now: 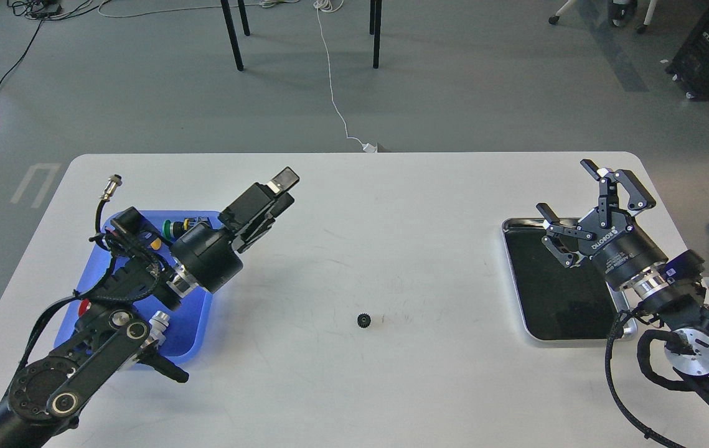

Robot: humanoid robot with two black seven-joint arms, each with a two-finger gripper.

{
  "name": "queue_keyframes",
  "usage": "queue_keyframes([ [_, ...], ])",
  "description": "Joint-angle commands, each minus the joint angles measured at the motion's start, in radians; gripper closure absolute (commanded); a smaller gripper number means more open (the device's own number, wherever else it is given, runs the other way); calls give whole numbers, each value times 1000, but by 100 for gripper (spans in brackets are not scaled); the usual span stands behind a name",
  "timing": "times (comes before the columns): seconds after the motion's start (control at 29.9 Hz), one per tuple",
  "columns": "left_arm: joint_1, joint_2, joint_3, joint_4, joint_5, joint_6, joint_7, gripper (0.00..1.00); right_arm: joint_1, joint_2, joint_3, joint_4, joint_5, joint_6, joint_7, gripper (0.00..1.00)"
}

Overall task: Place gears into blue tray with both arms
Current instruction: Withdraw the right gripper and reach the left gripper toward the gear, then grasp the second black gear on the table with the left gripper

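A single small black gear [364, 320] lies on the white table, near the middle toward the front. The blue tray [197, 330] sits at the left, partly covered by my left arm. My left gripper [284, 188] reaches up and right past the tray's far right corner; I see it side-on and its fingers overlap. It is well left of and beyond the gear. At the far right my right gripper [567, 188] stands open and empty over the silver tray, far from the gear.
The silver tray with a black inside [553, 298] lies at the right and looks empty. Coloured switches and connectors [169, 228] lie in the blue tray. Chair legs and cables are on the floor beyond the table.
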Motion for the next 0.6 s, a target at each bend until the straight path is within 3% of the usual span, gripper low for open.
queue_keyframes([
  [0.0,-169,19,183,-3,239,0,0,2,-4,-1,-5,0,2,-26,0,3],
  [0.33,-518,25,473,23,579,0,0,2,-4,-2,-3,-2,1,-38,0,3],
  [0.57,-592,26,665,113,579,-36,0,2,-3,-30,-5,1,-1,-38,0,3],
])
